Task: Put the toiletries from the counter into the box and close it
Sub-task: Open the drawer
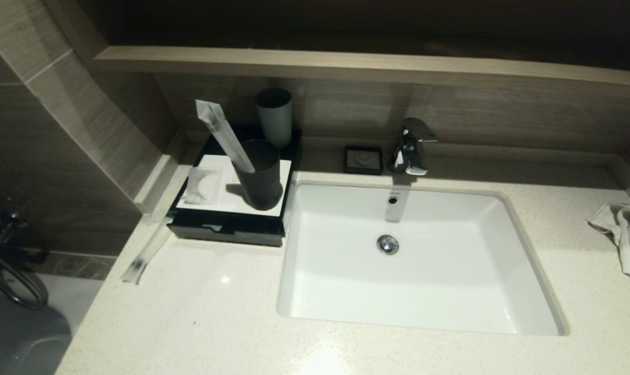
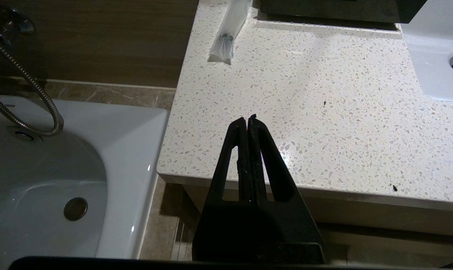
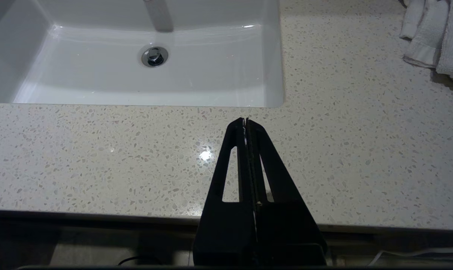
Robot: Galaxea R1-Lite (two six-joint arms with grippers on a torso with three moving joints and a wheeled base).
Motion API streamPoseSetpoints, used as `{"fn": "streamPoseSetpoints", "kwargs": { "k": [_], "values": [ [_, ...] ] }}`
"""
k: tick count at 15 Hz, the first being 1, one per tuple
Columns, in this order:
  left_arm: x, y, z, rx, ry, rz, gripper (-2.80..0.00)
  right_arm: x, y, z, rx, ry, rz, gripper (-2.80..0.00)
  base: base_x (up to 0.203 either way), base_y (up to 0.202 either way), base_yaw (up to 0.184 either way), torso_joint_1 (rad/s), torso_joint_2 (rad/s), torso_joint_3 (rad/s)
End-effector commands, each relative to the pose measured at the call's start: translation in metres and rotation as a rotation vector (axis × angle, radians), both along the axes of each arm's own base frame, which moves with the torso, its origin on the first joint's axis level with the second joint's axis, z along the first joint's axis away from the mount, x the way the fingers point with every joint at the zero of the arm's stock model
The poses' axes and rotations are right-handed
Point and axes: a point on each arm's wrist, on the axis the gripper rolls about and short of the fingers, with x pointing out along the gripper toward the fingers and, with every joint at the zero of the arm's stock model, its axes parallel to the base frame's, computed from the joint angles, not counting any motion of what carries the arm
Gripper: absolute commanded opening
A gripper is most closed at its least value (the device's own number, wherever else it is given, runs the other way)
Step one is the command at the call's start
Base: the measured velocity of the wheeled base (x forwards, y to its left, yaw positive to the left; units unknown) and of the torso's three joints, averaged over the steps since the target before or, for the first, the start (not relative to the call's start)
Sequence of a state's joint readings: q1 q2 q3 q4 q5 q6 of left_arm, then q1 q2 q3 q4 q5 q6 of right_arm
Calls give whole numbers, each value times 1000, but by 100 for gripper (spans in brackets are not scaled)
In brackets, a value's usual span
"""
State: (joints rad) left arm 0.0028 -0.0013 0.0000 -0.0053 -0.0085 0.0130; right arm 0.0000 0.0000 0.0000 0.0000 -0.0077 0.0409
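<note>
The black box with a white top panel stands at the counter's back left, drawer partly open. A small squarish packet with a round pad lies on its top. One long packet stands in the dark cup. Another long packet with a green label lies on the counter left of the box; its end shows in the left wrist view. My left gripper is shut and empty over the counter's front left edge. My right gripper is shut and empty in front of the sink. Neither arm shows in the head view.
A grey cup stands behind the dark cup. A small black square dish and a chrome faucet are behind the sink basin. A white towel lies at the right edge. A white bathtub lies left of the counter.
</note>
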Motion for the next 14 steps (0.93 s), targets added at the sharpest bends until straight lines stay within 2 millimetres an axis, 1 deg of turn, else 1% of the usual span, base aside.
{"fn": "streamPoseSetpoints", "kwargs": {
  "k": [1, 14],
  "values": [
    [0, 0, 0, 1, 0, 0, -280, 0, 0, 0, 1, 0, 0, -280, 0, 0, 0, 0, 0, 0],
    [0, 0, 0, -1, 0, 9, -280, 0, 0, 0, 1, 0, 0, -280, 0, 0, 0, 0, 0, 0]
  ]
}}
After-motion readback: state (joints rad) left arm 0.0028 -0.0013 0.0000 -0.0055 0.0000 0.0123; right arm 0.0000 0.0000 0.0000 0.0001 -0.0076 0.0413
